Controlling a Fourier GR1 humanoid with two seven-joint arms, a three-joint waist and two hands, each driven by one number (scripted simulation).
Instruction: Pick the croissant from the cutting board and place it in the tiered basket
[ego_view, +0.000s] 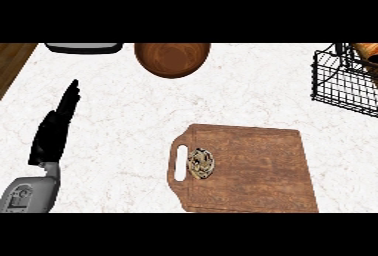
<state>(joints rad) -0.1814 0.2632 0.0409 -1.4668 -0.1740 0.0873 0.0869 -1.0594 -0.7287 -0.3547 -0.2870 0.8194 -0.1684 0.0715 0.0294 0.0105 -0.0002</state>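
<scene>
1. Nearest you, at the lower left of the head view, your left hand rises from its grey forearm with its fingers straight and together, pointing up the picture. It holds nothing and rests over bare bench, well apart from the board.

2. Your right hand does not show anywhere, so you cannot tell how its fingers stand.

3. Right of centre and near the lower edge lies the wooden cutting board, its handle slot facing left.

4. The croissant sits on that board, just beside the handle slot, at the board's left end. It looks small, round and speckled. No hand touches it.

5. Farther off, at the top centre, stands a brown wooden bowl; left of it, a grey-rimmed object is cut off by the top edge.

6. Farthest right, at the top corner, is the black wire tiered basket, well apart from the board. Something orange-brown shows inside it, too cropped to identify.

7. Judging progress: nothing appears done yet. The approach, the grasp, the carry to the basket and the release all remain ahead of you.
</scene>
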